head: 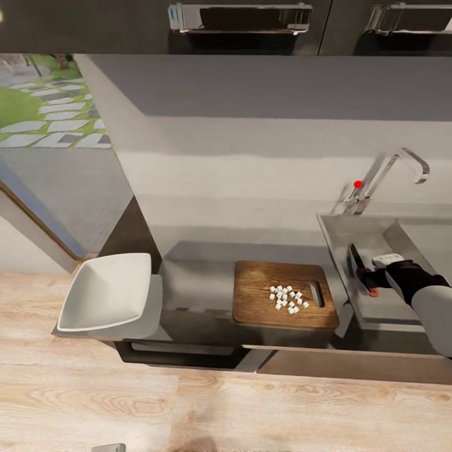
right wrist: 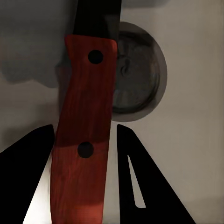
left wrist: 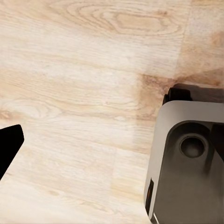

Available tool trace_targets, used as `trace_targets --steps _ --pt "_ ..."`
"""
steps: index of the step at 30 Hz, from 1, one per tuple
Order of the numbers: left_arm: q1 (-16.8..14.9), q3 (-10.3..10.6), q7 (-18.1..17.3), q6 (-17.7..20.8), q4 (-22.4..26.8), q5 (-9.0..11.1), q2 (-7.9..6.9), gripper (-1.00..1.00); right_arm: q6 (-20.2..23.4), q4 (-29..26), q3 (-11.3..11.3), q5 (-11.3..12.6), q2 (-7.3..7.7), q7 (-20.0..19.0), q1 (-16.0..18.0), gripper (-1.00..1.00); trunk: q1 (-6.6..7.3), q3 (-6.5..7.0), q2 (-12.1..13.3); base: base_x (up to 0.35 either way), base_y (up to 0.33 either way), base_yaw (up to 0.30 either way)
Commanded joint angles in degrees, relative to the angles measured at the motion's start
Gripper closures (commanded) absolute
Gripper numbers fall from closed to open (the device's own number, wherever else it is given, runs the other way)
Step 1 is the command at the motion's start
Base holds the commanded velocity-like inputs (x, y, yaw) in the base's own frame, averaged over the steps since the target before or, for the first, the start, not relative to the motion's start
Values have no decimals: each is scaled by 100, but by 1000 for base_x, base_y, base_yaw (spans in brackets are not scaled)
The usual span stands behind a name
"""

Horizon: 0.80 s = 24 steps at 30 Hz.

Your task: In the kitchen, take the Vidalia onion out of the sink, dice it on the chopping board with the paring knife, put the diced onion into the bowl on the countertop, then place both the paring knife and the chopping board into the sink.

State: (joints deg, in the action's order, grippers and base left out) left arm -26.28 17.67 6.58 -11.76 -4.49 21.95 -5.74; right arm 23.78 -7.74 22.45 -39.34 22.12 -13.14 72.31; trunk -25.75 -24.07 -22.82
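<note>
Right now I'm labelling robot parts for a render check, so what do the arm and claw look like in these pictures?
In the head view the right arm has a smooth light-grey shell, a black ribbed wrist and a small white block near the claw. In the right wrist view the claw's fingers are flat, black, tapering wedges, one with a narrow slot. No cables or markings are visible.

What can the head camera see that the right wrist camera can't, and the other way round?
Head view alone: the white bowl, the chopping board with diced onion on it, and the faucet. Right wrist view alone: the sink's round drain and the two rivets in the knife's red handle. Both: the paring knife held in the right gripper over the sink.
</note>
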Motion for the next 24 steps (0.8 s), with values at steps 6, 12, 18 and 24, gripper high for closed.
trace_targets --steps 6,12,18,24 --pt "-8 47 1 -34 -25 37 8 -100 13 -9 40 -62 3 -40 3 100 -3 -10 -10 0 0 0" --pt "-8 49 1 -32 -23 37 11 -100 13 -9 44 -64 19 -40 3 -100 -3 -10 -10 0 0 0" --pt "-8 51 1 -31 -23 37 12 -100 13 -23 48 -64 19 -40 3 -100 -3 -10 -10 0 0 0" --pt "-8 48 1 -31 -19 37 12 -100 220 -712 75 95 45 -449 3 -100 -3 -10 -10 0 0 0"
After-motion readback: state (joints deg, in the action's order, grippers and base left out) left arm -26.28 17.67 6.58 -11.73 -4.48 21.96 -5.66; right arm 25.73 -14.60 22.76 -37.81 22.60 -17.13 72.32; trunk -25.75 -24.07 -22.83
